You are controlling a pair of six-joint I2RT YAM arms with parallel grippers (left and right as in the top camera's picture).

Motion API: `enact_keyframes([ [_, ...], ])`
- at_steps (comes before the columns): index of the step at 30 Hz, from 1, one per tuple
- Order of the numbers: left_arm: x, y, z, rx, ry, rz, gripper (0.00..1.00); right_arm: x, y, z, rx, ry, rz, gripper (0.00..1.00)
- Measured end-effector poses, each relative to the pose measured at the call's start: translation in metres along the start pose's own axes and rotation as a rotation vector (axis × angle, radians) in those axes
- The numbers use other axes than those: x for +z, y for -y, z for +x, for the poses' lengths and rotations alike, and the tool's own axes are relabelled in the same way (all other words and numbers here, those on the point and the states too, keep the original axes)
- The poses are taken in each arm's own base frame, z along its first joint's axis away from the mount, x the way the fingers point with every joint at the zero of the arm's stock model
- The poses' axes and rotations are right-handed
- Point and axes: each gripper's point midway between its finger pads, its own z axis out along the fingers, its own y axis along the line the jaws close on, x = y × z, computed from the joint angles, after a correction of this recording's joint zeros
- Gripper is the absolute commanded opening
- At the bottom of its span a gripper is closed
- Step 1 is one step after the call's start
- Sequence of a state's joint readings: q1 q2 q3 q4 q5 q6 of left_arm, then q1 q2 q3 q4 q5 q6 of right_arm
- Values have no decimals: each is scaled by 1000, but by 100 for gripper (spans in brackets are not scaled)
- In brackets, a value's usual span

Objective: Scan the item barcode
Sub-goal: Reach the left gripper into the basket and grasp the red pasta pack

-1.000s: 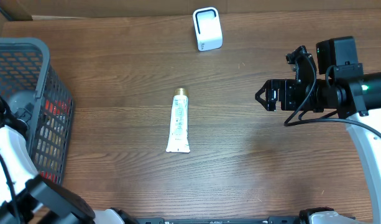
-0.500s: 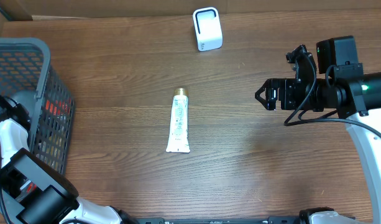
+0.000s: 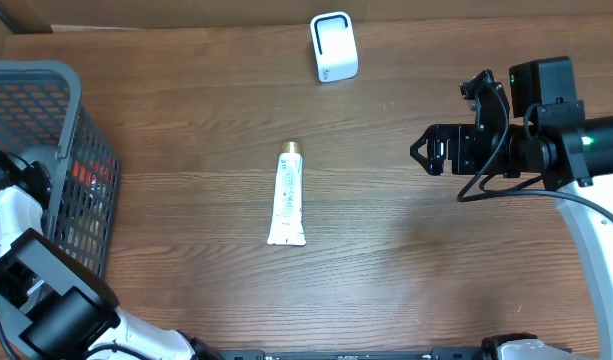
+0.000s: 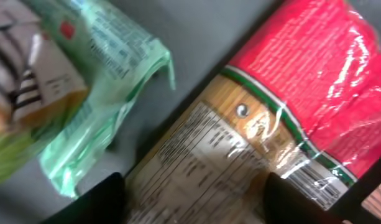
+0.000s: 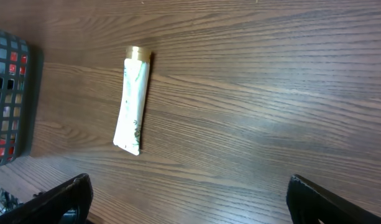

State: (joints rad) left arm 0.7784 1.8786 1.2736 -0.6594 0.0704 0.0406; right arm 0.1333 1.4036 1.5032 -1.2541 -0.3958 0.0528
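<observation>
Count the items first. The tabletop (image 3: pixel 436 270) carries one tube (image 3: pixel 288 196), one white device (image 3: pixel 333 47) and one grey mesh basket (image 3: pixel 46 75). Two grippers are in use.

The tube lies flat near the middle of the tabletop, gold cap (image 3: pixel 290 148) toward the far edge and crimped end toward you. It is well apart from every edge and touches nothing. The white device stands near the far edge, beyond the tube and slightly to its right. The basket sits at the left edge.

Note the open room. Bare wood surrounds the tube on all sides, and a wide clear strip lies between the tube and the right gripper (image 3: pixel 423 155). That gripper hangs over the right part of the tabletop, jaws spread wide and holding nothing.

The left gripper (image 4: pixel 193 208) is down inside the basket. Its wrist view shows three items there:
1. One package (image 4: pixel 252 124) in clear film with a red end section.
2. One green pouch (image 4: pixel 103 93).
3. One striped item (image 4: pixel 22 81) at the left border.

The left jaws stand apart, one on each side of the package. You cannot tell whether they press on it.

As for writing, the package carries a dense printed panel, and the pouch and the tube also carry print. All of it is too blurred or too small to read.
</observation>
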Motion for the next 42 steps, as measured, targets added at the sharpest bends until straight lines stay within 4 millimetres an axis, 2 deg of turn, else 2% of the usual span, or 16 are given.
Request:
enact_keyframes([
  [1, 1, 1, -1, 1, 1, 6, 43, 0, 0, 0, 0, 0, 0, 100],
  [3, 2, 2, -3, 14, 8, 15, 20, 0, 0, 0, -1, 1, 0, 100],
  [4, 2, 3, -5, 19, 12, 19, 4, 0, 0, 0, 0, 0, 0, 100],
  [8, -1, 3, -15, 48, 44, 17, 4, 0, 0, 0, 0, 1, 0, 100],
  [16, -5, 3, -17, 46, 11, 19, 4, 0, 0, 0, 14, 1, 0, 100],
  [27, -29, 1, -27, 31, -78, 4, 4, 0, 0, 0, 22, 1, -1, 100],
  [28, -30, 1, -29, 32, -76, 5, 13, 0, 0, 0, 22, 1, 0, 100],
  [29, -32, 1, -29, 32, -77, 5, 34, 0, 0, 0, 22, 1, 0, 100],
  [30, -33, 2, -29, 30, -81, 6, 50, 0, 0, 0, 22, 1, 0, 100],
  [32, -33, 2, -24, 26, -99, 7, 72, 0, 0, 0, 22, 1, 0, 100],
  [35, -33, 3, -22, 16, -107, 14, 83, 0, 0, -1, 21, 5, -1, 100],
  [42, -33, 10, -21, 46, -108, 59, 84, 0, 0, -1, 20, 5, -1, 100],
])
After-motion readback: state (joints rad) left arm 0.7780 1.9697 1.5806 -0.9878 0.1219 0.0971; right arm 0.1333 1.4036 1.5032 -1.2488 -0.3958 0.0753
